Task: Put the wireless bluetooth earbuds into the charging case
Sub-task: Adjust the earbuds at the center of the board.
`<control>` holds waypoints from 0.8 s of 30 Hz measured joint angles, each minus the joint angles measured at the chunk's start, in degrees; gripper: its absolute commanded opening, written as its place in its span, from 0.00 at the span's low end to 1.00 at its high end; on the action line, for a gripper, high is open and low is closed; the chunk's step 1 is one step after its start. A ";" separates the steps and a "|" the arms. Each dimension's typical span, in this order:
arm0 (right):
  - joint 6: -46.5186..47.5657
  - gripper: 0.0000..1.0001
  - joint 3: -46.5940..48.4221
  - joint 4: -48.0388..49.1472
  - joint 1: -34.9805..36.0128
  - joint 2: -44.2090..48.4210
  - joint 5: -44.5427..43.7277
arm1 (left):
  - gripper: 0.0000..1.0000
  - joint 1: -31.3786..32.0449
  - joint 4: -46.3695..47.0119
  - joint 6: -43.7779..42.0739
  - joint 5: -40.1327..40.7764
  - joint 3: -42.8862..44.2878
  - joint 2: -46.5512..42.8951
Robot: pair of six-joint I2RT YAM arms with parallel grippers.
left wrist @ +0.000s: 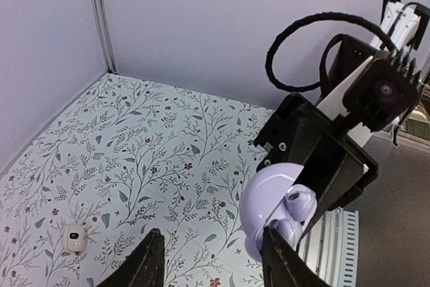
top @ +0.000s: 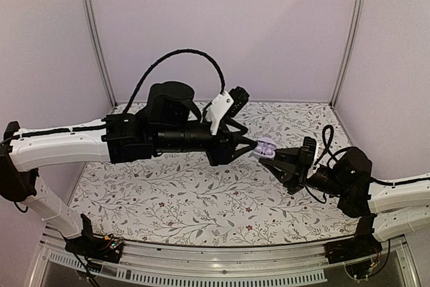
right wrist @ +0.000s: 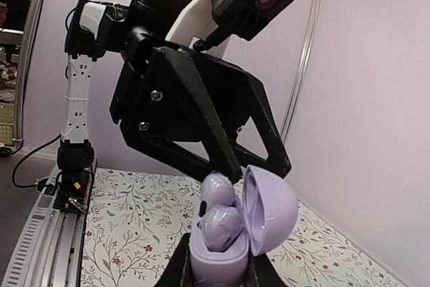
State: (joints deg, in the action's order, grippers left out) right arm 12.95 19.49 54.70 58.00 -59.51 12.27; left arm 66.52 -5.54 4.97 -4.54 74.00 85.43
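Observation:
My right gripper [right wrist: 218, 268] is shut on the base of a purple charging case [right wrist: 213, 260] and holds it upright above the table. Its lid [right wrist: 272, 210] stands open. Two purple earbuds sit in the case, one upper [right wrist: 218, 189] and one lower [right wrist: 223, 228]. In the top view the case [top: 267, 147] hangs between the two arms. My left gripper [left wrist: 215, 260] is open, and one of its fingertips [right wrist: 228, 166] is right at the upper earbud and the lid. I cannot tell whether it touches. In the left wrist view the earbuds [left wrist: 300, 203] show beside the right finger [left wrist: 279, 260].
A small white rounded object [left wrist: 75, 238] lies on the floral table cover [top: 168, 193] toward the back wall. Plain walls with metal corner posts [top: 94, 38] enclose the back and sides. A metal rail [top: 222, 260] runs along the near edge.

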 measured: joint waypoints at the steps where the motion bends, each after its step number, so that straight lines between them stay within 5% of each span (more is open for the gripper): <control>1: -0.24 0.00 0.00 -0.13 -0.11 0.00 0.31 | 0.50 0.00 -0.13 -0.55 0.02 0.00 0.00; 11: -2.05 0.00 0.00 -0.79 -0.81 0.17 2.36 | 0.52 -1.44 -2.67 -0.98 2.89 -0.24 -1.57; 24: -2.93 0.00 0.02 -0.81 -1.07 0.31 5.01 | 0.53 -3.43 2.73 2.32 -7.48 -3.50 -5.14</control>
State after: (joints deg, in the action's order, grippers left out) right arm 10.02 19.51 53.89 56.93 -59.20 17.28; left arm 63.09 -2.81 7.29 -12.01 70.50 80.29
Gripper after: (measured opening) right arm 0.191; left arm 0.530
